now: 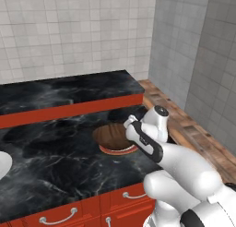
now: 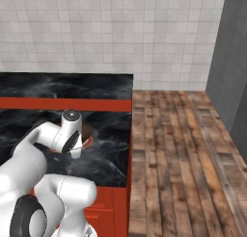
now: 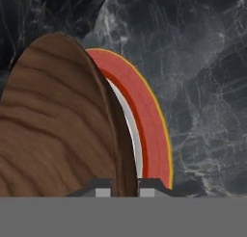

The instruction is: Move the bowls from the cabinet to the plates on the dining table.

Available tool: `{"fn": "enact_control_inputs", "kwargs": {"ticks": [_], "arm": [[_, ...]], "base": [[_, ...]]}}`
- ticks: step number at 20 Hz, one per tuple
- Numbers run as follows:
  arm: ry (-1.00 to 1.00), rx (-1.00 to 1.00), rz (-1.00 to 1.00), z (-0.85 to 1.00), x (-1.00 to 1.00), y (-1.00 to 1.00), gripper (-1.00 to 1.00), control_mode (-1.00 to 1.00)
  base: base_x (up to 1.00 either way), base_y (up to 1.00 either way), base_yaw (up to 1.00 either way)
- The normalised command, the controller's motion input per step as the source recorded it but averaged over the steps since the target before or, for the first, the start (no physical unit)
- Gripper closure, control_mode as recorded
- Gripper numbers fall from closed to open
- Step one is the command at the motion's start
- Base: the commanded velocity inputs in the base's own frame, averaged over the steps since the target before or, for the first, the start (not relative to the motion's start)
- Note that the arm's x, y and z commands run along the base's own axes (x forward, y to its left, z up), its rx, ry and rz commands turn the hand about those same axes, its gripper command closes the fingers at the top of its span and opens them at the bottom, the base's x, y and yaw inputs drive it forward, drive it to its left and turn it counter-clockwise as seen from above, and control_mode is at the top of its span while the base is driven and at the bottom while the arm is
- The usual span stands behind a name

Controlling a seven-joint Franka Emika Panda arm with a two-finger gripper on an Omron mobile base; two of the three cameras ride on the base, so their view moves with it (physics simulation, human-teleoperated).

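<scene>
While the dining table filled the lower left of the left base view, the plate lay at its centre, white with a red rim. Over it sat the wooden bowl, seemingly just touching down. In the hand view the gripper stood clamped on the bowl's rim, so release looked like the next call.

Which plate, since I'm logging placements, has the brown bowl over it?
The red-rimmed plate beside the arm, under the brown bowl pinched in the gripper; the white dish cut off at the left edge shows no bowl.
</scene>
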Motion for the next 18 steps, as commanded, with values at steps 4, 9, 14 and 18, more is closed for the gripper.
{"fn": "enact_control_inputs", "kwargs": {"ticks": [4, 9, 14, 18], "arm": [[0.00, 0.00, 0.00, -0.29, 0.01, 0.00, 1.00, -1.00], [0.00, 0.00, 0.00, -0.01, 0.00, 0.00, -1.00, -1.00], [0.00, 0.00, 0.00, 0.00, 0.00, 0.00, -1.00, -1.00], [0.00, 0.00, 0.00, 0.00, 0.00, 0.00, -1.00, -1.00]], "base": [[0.00, 0.00, 0.00], [0.00, 0.00, 0.00], [0.00, 0.00, 0.00], [0.00, 0.00, 0.00]]}}
